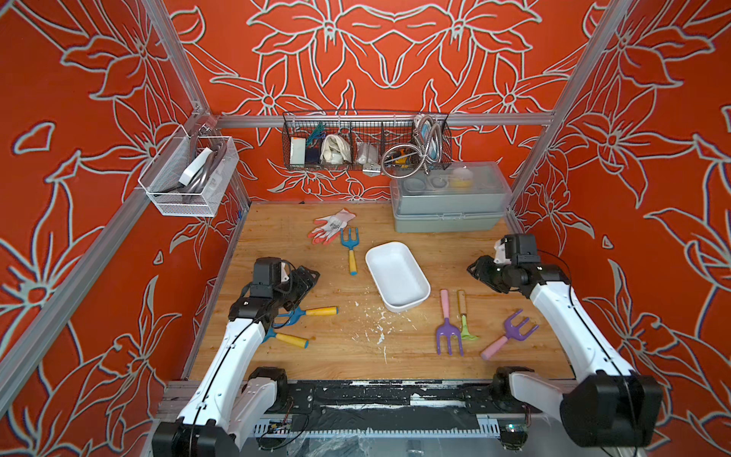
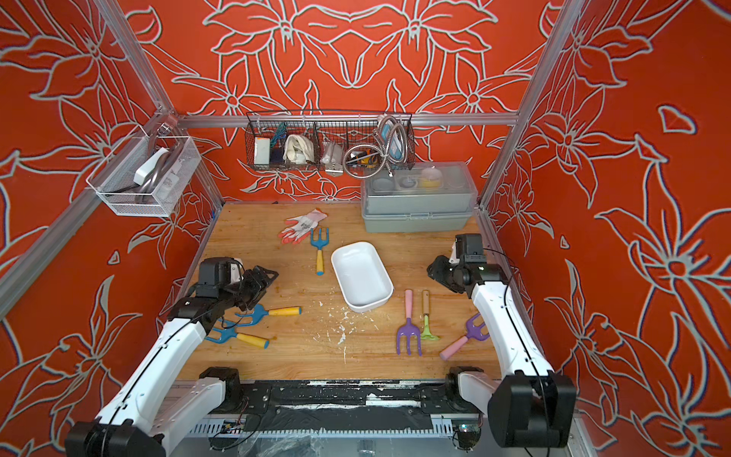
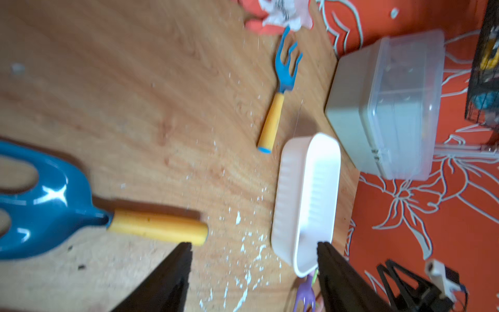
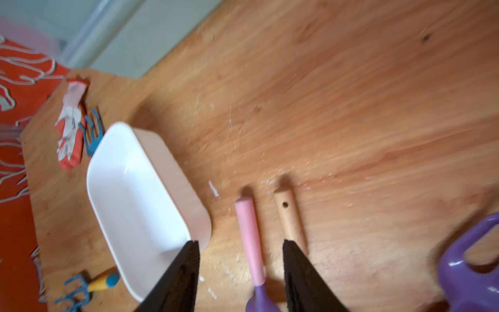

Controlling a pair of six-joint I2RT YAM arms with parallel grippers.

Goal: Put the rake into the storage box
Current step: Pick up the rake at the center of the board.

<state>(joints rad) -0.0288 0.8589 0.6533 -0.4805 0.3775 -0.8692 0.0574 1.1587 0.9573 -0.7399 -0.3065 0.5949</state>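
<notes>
Storage box (image 1: 409, 301) stands mid-table, empty, with bare wooden table (image 1: 336, 352) around it. Rake (image 1: 463, 316), green head and wooden handle, lies flat just beside the purple fork (image 1: 447, 332), near the box's near corner but not touching it. Left gripper (image 3: 253, 244) and right gripper (image 4: 240, 243) have jaws parted, holding nothing. Right wrist view cuts off the rake's head. The left arm hides part of the blue forks (image 1: 316, 311).

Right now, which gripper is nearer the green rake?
Right. The right gripper is just past the green rake's handle end; the left gripper is far off, beyond the box.
</notes>
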